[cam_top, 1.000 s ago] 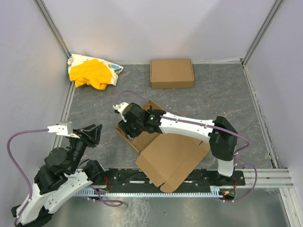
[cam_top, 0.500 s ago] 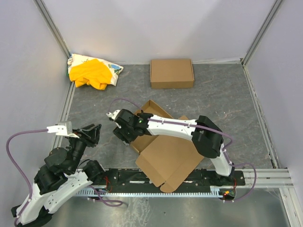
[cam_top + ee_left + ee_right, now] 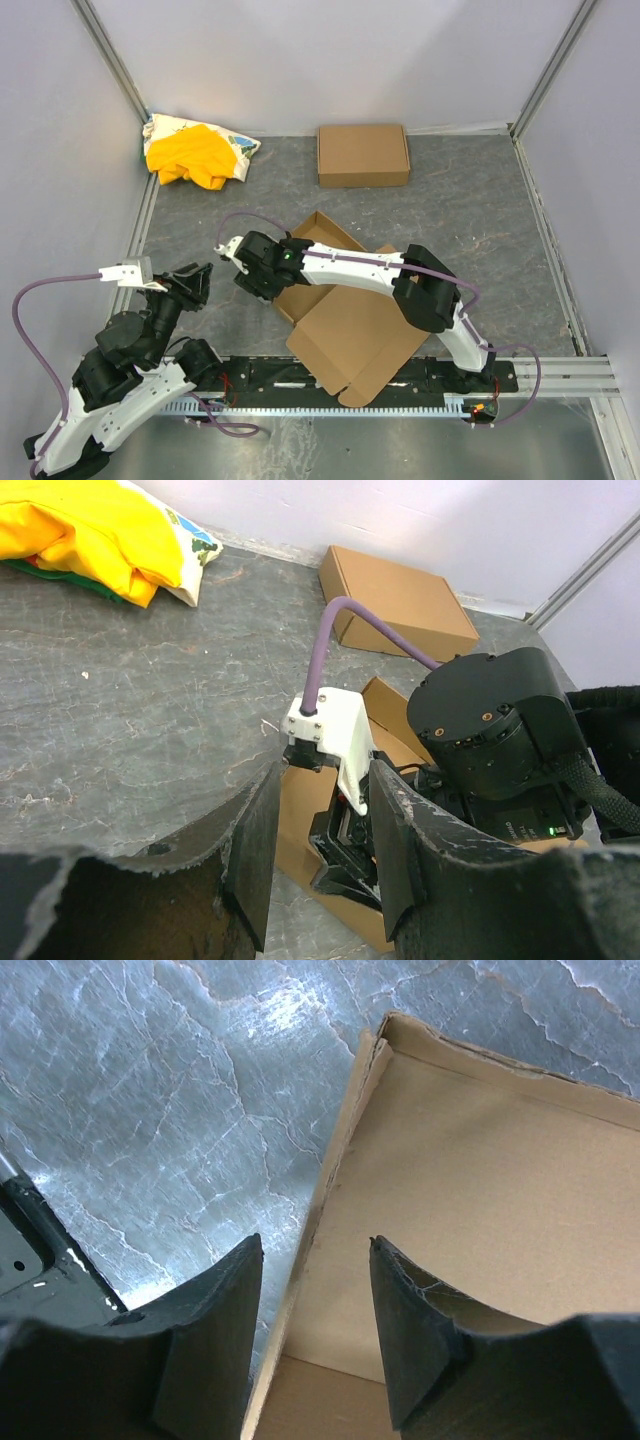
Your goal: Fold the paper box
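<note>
From above, the paper box (image 3: 355, 325) lies half-folded on the counter (image 3: 480, 220), near the front middle. The right end effector (image 3: 258, 282) reaches across it to its left wall. The left end effector (image 3: 192, 282) sits off to the left, apart from the box.

In the left wrist view, the left end effector (image 3: 322, 830) is spread open and holds nothing. The box (image 3: 310, 800) lies ahead, beneath the right arm's wrist.

In the right wrist view, the right end effector (image 3: 315, 1260) is parted, its fingers (image 3: 215, 1330) straddling the box's upright side wall (image 3: 335, 1175) without pinching it.
</note>
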